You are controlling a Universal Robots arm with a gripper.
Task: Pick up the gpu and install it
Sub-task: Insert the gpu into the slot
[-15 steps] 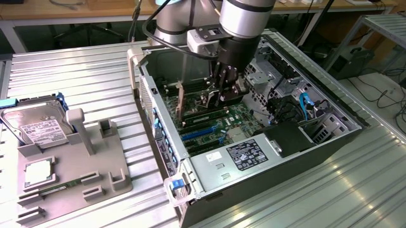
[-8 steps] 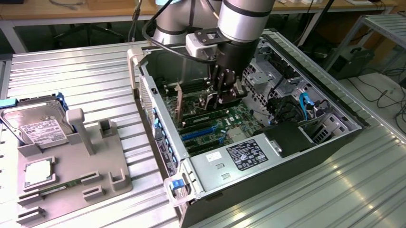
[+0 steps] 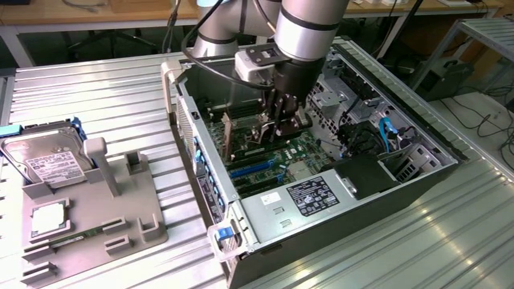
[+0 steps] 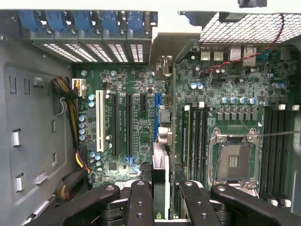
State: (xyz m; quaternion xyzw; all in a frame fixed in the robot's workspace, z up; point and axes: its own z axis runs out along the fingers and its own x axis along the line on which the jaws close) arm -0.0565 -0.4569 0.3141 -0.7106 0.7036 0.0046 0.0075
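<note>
My pincer (image 3: pixel 277 129) is down inside the open computer case (image 3: pixel 241 211), fingers (image 4: pixel 139 202) closed partway onto the gpu (image 4: pixel 161 179), which I hold edge-on between them. The card stands upright over the motherboard (image 4: pixel 225 94), just beside the blue expansion slot (image 4: pixel 156 115) and between the black slots (image 4: pixel 121 125) and the empty processor socket (image 4: pixel 233 160). Outside the case, on the exterior view's left, a grey fixture tray (image 3: pixel 88 223) holds a silver hard drive (image 3: pixel 48 162).
</note>
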